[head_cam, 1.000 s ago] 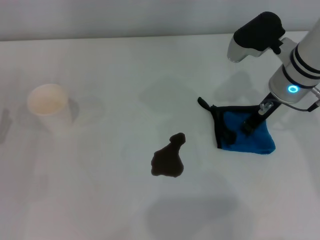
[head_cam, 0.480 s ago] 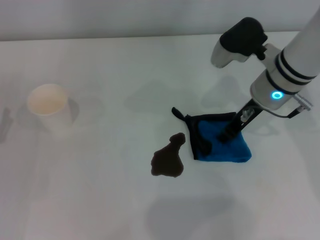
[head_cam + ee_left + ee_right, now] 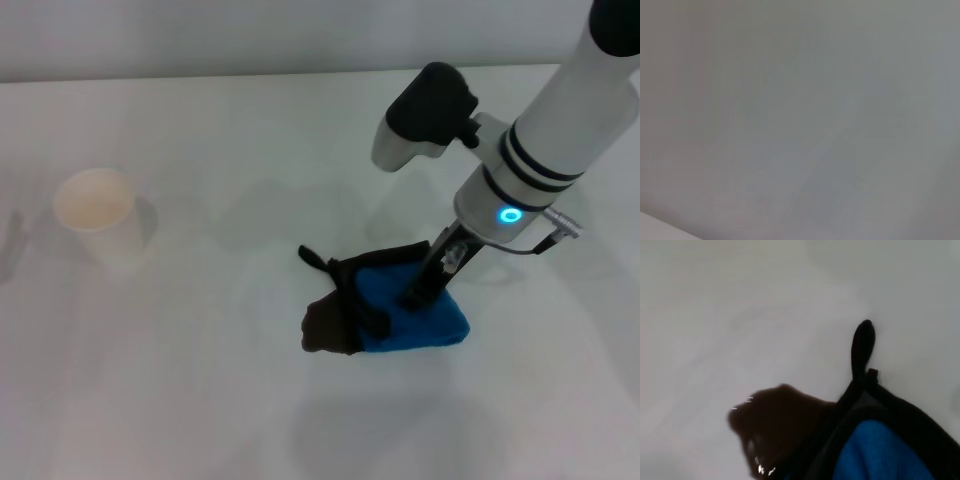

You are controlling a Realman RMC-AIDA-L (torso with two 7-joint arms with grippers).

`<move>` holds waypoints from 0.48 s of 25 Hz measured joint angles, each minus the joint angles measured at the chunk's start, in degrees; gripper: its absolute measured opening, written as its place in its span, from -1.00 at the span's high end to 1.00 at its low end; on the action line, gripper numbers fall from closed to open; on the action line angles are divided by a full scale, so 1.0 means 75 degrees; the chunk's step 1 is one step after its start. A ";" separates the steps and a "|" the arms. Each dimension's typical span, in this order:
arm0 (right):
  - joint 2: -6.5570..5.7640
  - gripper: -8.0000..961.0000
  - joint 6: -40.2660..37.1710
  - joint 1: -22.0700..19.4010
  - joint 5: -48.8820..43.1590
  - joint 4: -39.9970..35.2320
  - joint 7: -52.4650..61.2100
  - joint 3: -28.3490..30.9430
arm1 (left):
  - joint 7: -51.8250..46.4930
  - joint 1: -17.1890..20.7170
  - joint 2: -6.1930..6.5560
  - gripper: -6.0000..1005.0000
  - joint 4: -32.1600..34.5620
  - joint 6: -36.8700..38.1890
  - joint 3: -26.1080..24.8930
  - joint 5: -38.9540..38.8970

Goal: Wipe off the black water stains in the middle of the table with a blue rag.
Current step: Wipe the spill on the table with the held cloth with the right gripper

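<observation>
One white table (image 3: 200,400) carries everything: right gripper (image 3: 425,285) pressing down on the blue rag (image 3: 420,320), jaw state unclear, rag's black-edged side overlapping the black water stains (image 3: 322,330); paper cup (image 3: 97,215) well apart.

Soft even light, wrist views blurry

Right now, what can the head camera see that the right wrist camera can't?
Only the head view shows the paper cup and the right arm, with the right gripper pressed down on the cloth. Only the right wrist view shows tiny wet glints at the puddle's edge. Both show the blue rag, its black loop, the black water stains partly under the rag's edge, and the table.
</observation>
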 joint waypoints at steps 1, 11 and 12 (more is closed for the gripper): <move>0.0001 0.87 -0.0005 0.0015 0.0093 0.0001 -0.0004 -0.0107 | 0.0000 -0.0002 0.0001 -0.77 0.0005 0.0000 0.0000 0.0000; 0.0017 0.89 0.0006 0.0052 0.1085 -0.0042 -0.0211 -0.1017 | 0.0020 -0.0118 0.0020 -0.77 -0.0027 0.0067 0.0000 0.0082; 0.0017 0.89 0.0006 0.0052 0.1085 -0.0042 -0.0211 -0.1017 | 0.0023 -0.0120 0.0021 -0.77 -0.0024 0.0068 0.0000 0.0082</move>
